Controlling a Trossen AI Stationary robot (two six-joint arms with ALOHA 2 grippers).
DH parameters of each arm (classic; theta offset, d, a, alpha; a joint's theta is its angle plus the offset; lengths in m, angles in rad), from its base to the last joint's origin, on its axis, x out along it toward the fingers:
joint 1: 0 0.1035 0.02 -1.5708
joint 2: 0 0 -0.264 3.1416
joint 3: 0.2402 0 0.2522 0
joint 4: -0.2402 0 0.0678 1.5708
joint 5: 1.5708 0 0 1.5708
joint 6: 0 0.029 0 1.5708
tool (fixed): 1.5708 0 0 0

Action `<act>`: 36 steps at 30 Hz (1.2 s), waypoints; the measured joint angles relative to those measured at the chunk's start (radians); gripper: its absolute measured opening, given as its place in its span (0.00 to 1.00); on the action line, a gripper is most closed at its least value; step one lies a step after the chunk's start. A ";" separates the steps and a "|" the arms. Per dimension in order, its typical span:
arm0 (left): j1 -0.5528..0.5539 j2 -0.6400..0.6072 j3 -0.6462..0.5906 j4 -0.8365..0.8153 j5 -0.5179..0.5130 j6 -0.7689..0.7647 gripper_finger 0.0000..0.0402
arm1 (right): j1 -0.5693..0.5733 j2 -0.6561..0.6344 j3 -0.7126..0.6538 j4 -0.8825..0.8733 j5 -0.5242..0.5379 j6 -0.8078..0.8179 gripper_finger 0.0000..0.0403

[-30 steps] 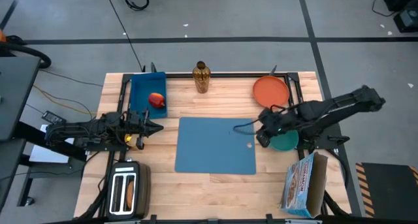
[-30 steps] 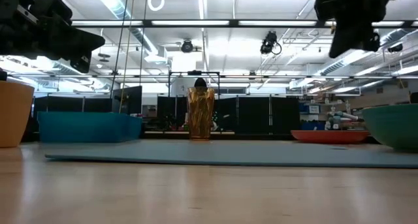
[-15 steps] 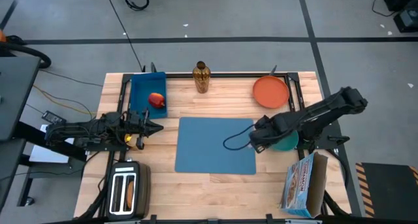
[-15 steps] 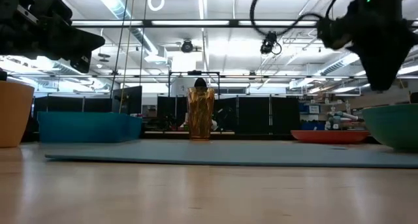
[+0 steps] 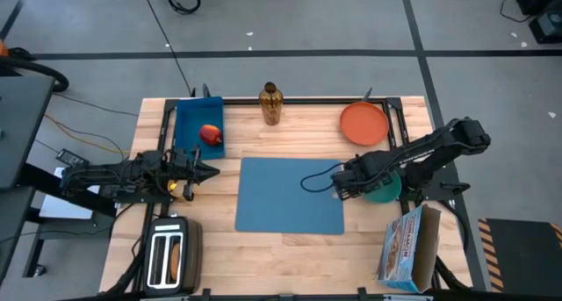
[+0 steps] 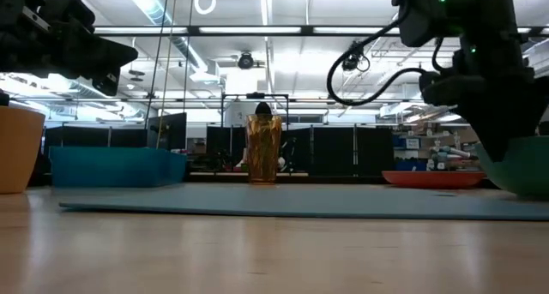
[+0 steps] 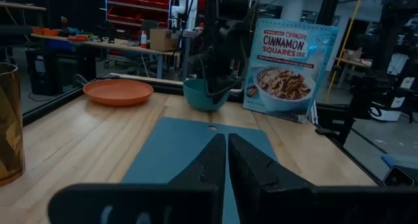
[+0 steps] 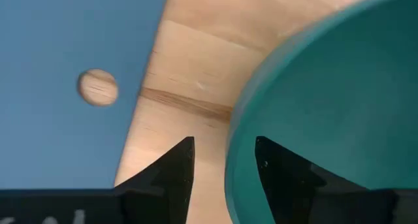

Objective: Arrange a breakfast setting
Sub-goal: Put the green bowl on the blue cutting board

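Observation:
The teal bowl [image 5: 385, 190] rests on the wood just right of the blue placemat [image 5: 291, 196]. My right gripper [image 8: 223, 145] points down over the bowl's left rim [image 8: 230, 165]. It is open, with one finger over the bowl's inside and one over the bare wood; no touch shows. The orange plate [image 5: 364, 123] lies at the far right. The red apple [image 5: 210, 134] lies in the blue bin [image 5: 198, 117]. My left gripper [image 5: 211, 171] waits shut and level at the table's left, above the orange cup [image 6: 17, 148]. The spoon is out of view; the bread is in the toaster.
An amber bottle [image 5: 270, 104] stands at the far edge, centre. A silver toaster [image 5: 171, 257] sits at the near left and a cereal box [image 5: 410, 247] at the near right, close to the bowl. The placemat has a small round hole [image 8: 98, 87] near its right edge.
My right gripper has come down from high above the table to the teal bowl's left rim. It has tipped over from a slant to pointing straight down. The bowl has stayed where it was.

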 joint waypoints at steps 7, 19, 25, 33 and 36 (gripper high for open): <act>0.000 0.000 0.000 0.000 0.000 0.000 0.06 | 0.005 0.000 -0.003 -0.002 0.000 0.044 0.26; 0.000 0.000 0.000 0.000 0.000 0.000 0.06 | 0.003 -0.003 0.011 -0.011 0.001 0.032 0.03; 0.000 0.000 0.000 0.000 0.000 0.000 0.06 | -0.006 -0.003 0.090 -0.079 0.018 0.004 0.05; 0.000 0.000 0.000 0.000 0.000 0.000 0.06 | -0.035 0.012 0.319 -0.129 0.147 -0.272 0.03; 0.000 0.000 0.000 0.000 0.000 0.000 0.06 | -0.044 0.056 0.408 -0.128 0.171 -0.468 0.03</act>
